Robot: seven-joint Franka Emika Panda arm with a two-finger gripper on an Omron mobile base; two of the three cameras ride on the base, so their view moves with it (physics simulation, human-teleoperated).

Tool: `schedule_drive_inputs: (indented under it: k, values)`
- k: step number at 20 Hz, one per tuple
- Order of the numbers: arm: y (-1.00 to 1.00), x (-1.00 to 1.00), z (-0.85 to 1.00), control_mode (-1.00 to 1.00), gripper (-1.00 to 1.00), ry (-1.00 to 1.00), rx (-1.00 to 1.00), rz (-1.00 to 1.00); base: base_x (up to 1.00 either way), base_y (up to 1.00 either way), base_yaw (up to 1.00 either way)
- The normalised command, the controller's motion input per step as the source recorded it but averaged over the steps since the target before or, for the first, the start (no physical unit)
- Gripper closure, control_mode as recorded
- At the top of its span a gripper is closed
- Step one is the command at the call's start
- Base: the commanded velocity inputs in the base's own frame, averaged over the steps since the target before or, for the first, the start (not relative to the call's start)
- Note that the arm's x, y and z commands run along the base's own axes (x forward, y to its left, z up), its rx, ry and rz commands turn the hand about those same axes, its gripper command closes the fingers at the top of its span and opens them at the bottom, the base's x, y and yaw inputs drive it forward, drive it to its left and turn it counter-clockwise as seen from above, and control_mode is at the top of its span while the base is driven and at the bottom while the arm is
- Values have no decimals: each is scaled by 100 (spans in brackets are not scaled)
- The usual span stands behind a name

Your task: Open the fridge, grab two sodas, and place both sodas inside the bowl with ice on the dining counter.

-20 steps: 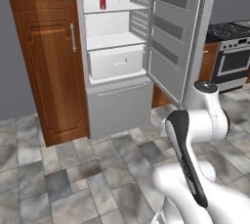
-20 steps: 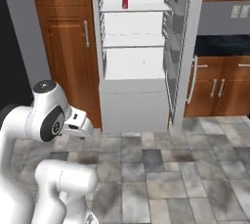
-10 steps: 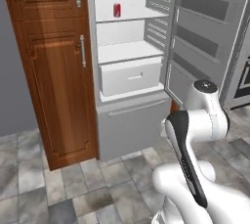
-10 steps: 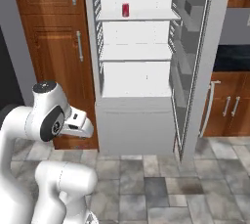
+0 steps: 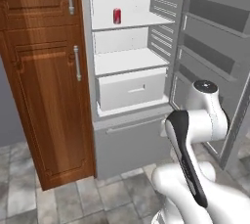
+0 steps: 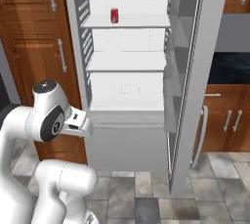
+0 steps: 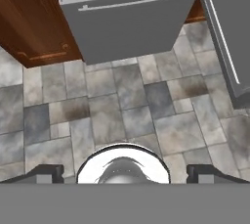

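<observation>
Red soda sits on open fridge shelf beside wooden cabinet; claw released

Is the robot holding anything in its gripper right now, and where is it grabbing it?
Nothing is held. The gripper is open, its fingertips wide apart over the tiled floor, with nothing between them. The red soda can sits on the fridge's upper shelf.

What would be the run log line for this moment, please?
fridge: door open | soda can: one on top shelf | gripper: jaws open, holding nothing, aimed at floor tiles
</observation>
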Motion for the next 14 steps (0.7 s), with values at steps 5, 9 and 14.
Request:
schedule_drive_inputs:
  k: [5,9,14]
  values:
    - [0,0,0,100,-100,0,0,0,79,-8,2]
    - [0,0,0,100,-100,0,0,0,72,0,0]
    - [0,0,0,100,-100,0,0,0,72,0,0]
